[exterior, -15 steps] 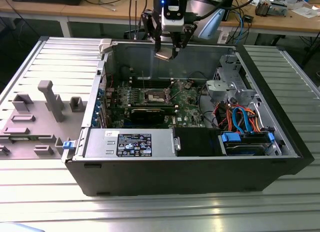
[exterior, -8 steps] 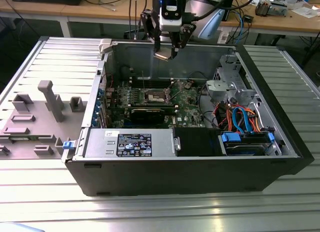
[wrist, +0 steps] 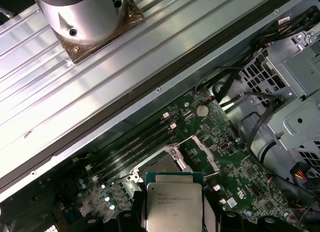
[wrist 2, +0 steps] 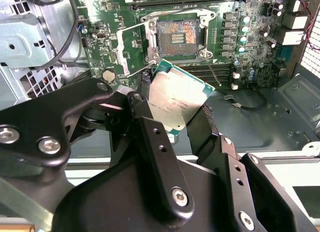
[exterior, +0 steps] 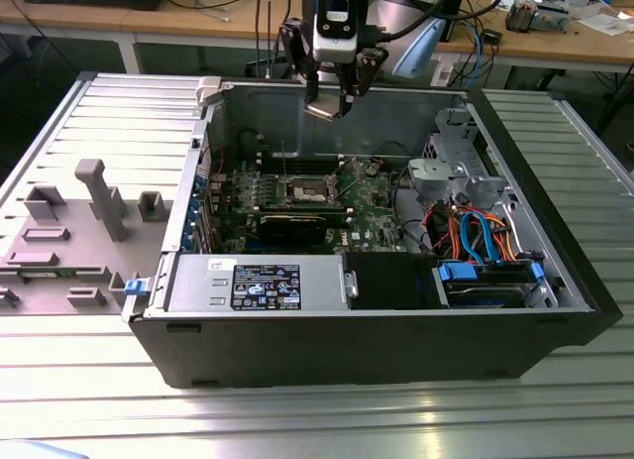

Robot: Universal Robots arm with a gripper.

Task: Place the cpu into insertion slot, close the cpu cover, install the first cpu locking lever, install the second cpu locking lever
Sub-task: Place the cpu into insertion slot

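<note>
Exterior view: I see my gripper point(exterior: 330, 104) clamped on the cpu point(exterior: 325, 110), high over the open case point(exterior: 376, 340) near its far wall, well above the slot point(exterior: 315, 189) at the middle of the board point(exterior: 376, 196). Second wrist view: the cpu hangs tilted between both fingers point(wrist 2: 150, 127); the slot is bare, with the cover point(wrist 2: 132, 44) swung open beside it. First wrist view: the cpu is over the slot, apart from it.

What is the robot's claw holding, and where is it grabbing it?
The gripper holds the cpu, pinched by two opposite edges between its fingers, in the air above the insertion slot.
</note>
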